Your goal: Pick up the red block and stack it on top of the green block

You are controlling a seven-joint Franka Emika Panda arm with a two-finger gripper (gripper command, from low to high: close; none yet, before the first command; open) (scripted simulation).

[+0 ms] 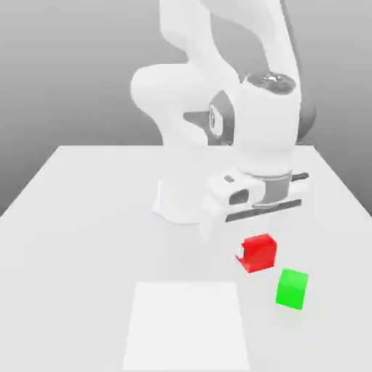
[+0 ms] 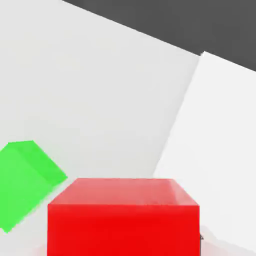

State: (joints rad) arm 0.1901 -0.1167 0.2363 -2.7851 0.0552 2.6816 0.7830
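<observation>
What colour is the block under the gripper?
Bright red: the red block sits under the gripper, clearest in the exterior view.

The red block is rendered in plain bright red, the green block in plain bright green. The table is shown pale grey, a white patch lying lower centre. The arm is coloured white.

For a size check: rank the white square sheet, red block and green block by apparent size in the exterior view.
1. white square sheet: clearly largest.
2. red block and green block: look alike, so no ranking between them.
</observation>
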